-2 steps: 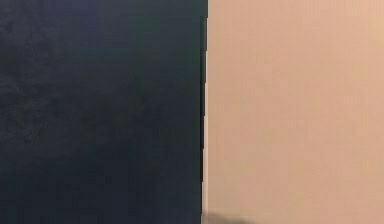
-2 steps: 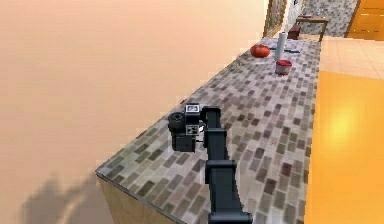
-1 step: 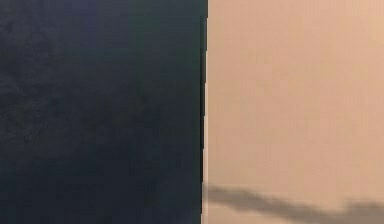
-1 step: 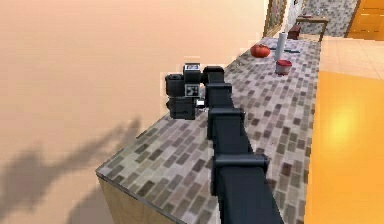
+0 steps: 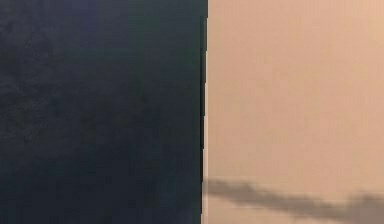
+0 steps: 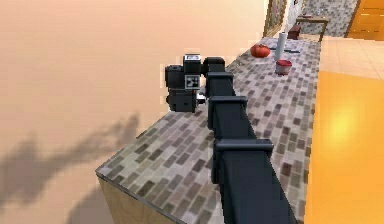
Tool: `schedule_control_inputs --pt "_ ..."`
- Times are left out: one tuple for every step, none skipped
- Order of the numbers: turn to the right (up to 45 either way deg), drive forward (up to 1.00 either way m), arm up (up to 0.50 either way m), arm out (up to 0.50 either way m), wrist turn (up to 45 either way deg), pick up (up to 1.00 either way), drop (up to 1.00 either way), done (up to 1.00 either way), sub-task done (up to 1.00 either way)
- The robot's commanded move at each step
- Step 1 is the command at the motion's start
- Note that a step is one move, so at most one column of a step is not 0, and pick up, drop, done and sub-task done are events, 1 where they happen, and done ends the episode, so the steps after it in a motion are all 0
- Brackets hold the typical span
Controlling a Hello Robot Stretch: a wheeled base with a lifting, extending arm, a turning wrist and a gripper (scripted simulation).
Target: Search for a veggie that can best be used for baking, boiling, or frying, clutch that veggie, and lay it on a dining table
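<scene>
Fingers (image 6: 176, 90) sit at the arm's (image 6: 238, 140) end near the bench's (image 6: 160, 165) wall-side edge; I cannot tell whether they hold anything. Open orange floor (image 6: 350, 130) lies past the other edge. Far along the bench are one red round thing (image 6: 260, 50), one small reddish bowl (image 6: 284, 67) whose contents are unclear, and one pale upright thing (image 6: 283, 42); I cannot tell which is the veggie. Ahead, a dark panel (image 5: 100, 110) meets a peach wall (image 5: 300, 90), close up.

Looks like home kitchen. Long counter (image 6: 290, 110) with grey brick-pattern top runs along plain beige wall (image 6: 80, 70). Near counter's far end: round red thing (image 6: 260, 50), small dark-red bowl (image 6: 284, 67), slim white upright item (image 6: 282, 42), either food or kitchenware, too small to name. Warm orange floor (image 6: 350, 130) along counter's other long edge. Forward view: dark flat panel (image 5: 100, 110) against beige wall.
</scene>
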Motion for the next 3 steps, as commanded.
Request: schedule_control_inputs --pt "0.0 0.00 0.00 0.00 -45.0 0.00 0.00 0.00 0.00" --pt "0.0 0.00 0.00 0.00 -45.0 0.00 0.00 0.00 0.00" --pt "0.0 0.00 0.00 0.00 -45.0 0.00 0.00 0.00 0.00"
